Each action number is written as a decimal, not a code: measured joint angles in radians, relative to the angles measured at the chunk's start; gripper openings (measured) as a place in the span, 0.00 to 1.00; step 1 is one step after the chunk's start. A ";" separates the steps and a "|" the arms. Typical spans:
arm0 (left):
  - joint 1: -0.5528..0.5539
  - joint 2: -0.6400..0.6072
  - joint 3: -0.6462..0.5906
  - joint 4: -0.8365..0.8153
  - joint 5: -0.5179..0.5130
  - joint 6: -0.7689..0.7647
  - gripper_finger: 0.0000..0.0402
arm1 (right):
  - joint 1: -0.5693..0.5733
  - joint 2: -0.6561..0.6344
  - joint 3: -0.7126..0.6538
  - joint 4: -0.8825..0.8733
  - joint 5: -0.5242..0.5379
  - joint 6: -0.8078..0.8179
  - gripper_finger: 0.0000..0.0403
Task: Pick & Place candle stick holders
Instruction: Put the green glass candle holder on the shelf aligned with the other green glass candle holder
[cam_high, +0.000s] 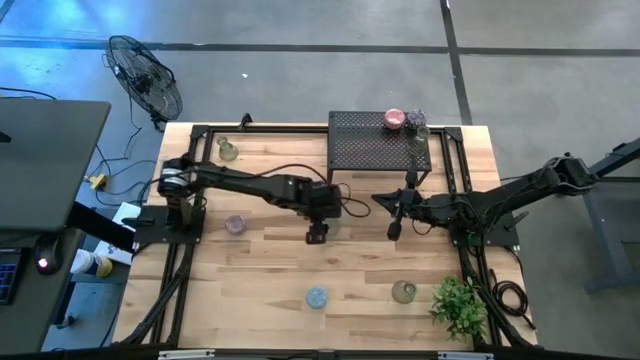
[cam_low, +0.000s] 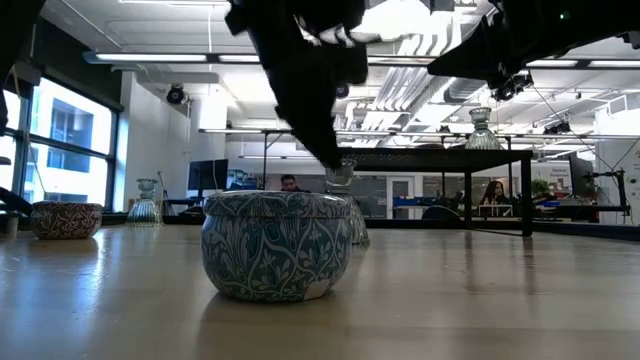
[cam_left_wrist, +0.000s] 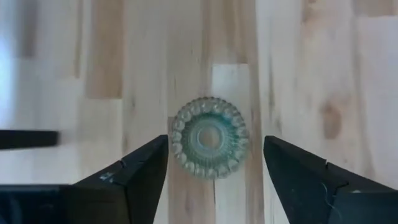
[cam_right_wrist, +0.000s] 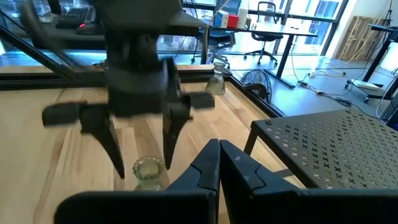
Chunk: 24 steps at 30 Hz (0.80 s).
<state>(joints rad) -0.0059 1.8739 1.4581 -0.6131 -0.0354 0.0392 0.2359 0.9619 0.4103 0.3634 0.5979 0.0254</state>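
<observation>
A clear greenish ribbed glass candle stick holder (cam_left_wrist: 209, 138) stands upright on the wooden table near its middle. My left gripper (cam_high: 317, 234) hangs above it, pointing down and open, with one finger on each side and a gap to the glass on both. The right wrist view shows this too: the holder (cam_right_wrist: 148, 171) stands between the left gripper's fingertips (cam_right_wrist: 143, 169). My right gripper (cam_high: 394, 232) is shut and empty just to the right, its fingers (cam_right_wrist: 219, 152) pointing toward the left gripper.
A black perforated stand (cam_high: 380, 150) at the far middle carries a pink holder (cam_high: 394, 119) and a purple one (cam_high: 416, 120). More holders stand on the table: blue (cam_high: 316, 297), olive (cam_high: 404, 291), purple (cam_high: 236, 224) and a pale one (cam_high: 228, 150). A green plant (cam_high: 460, 305) is at the near right.
</observation>
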 joint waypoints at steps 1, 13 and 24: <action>0.000 -0.021 0.000 -0.017 0.001 0.016 0.65 | 0.000 0.000 0.000 0.000 0.000 0.002 0.00; 0.041 -0.464 -0.549 0.399 0.155 -0.032 0.27 | 0.000 -0.010 0.002 -0.027 -0.062 0.167 0.00; 0.173 -0.630 -1.036 1.088 0.112 -0.235 0.01 | 0.042 0.306 0.053 0.016 -0.047 0.527 0.08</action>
<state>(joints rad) 0.1668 1.2440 0.4225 0.4745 0.0769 -0.1958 0.2779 1.2680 0.4635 0.3798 0.5507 0.5521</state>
